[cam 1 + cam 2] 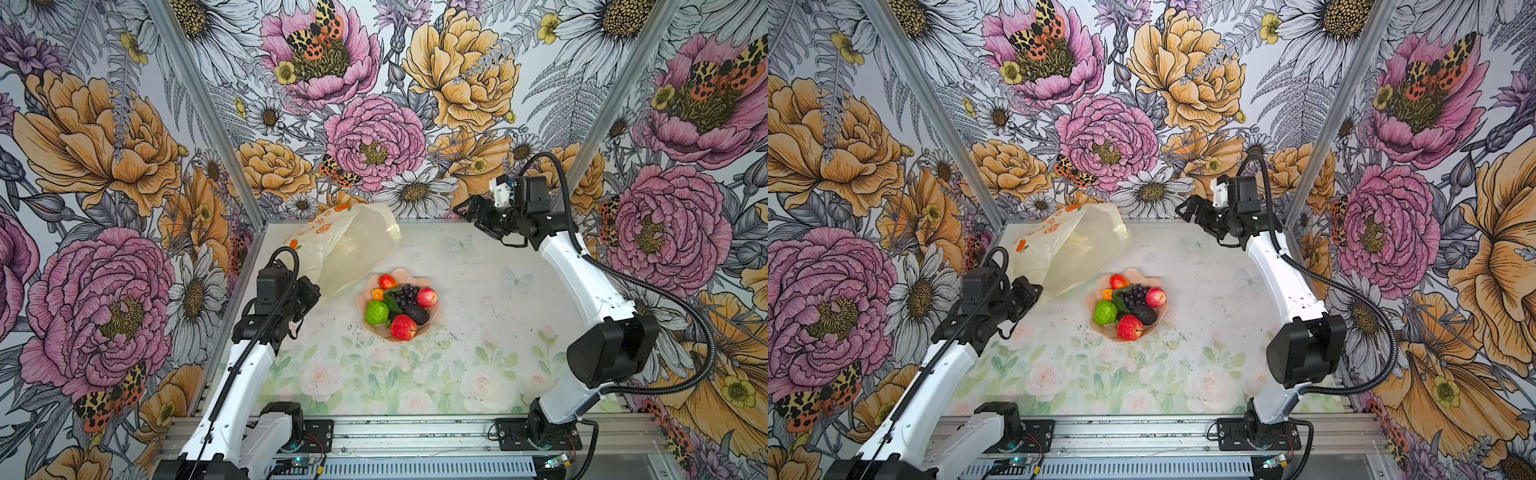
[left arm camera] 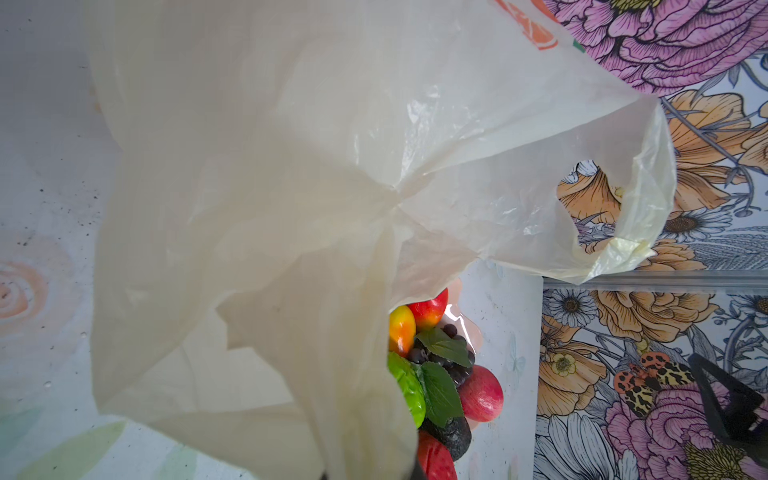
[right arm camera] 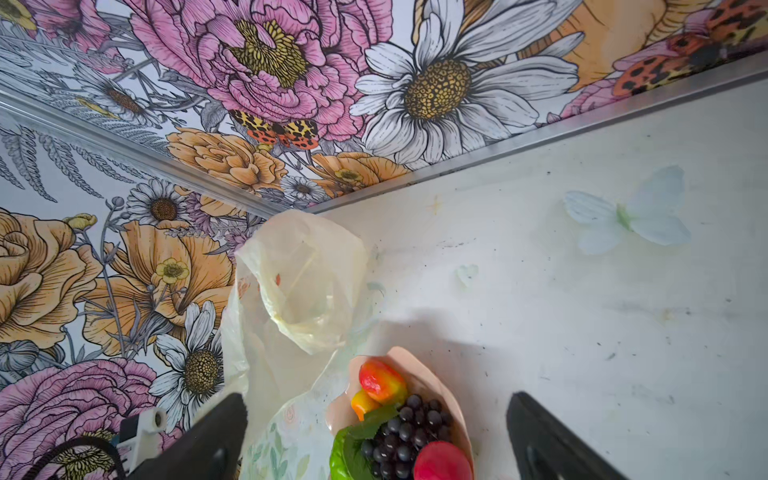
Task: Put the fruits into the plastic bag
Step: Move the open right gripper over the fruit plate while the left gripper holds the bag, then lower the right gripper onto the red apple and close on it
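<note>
- The plastic bag (image 1: pixel 349 245) stands puffed up just beside the pink bowl (image 1: pixel 409 275), on the bowl's far-left side.
- The left gripper (image 1: pixel 308 292) sits left of the bowl at the bag's near edge. Its jaws are clamped on the bunched film.
- The fruits (image 1: pixel 405 296) lie heaped in the bowl.
- The right gripper (image 1: pixel 471 214) hangs well apart from the bowl, far-right of it by the back wall. Its jaws are spread wide and hold nothing.
- The bag's print shows orange fruits and red-orange characters (image 1: pixel 323 219) — too small to read.

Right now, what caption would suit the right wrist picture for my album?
Open right hand frames a pink bowl of toy fruits, with the plastic bag beside it.
</note>
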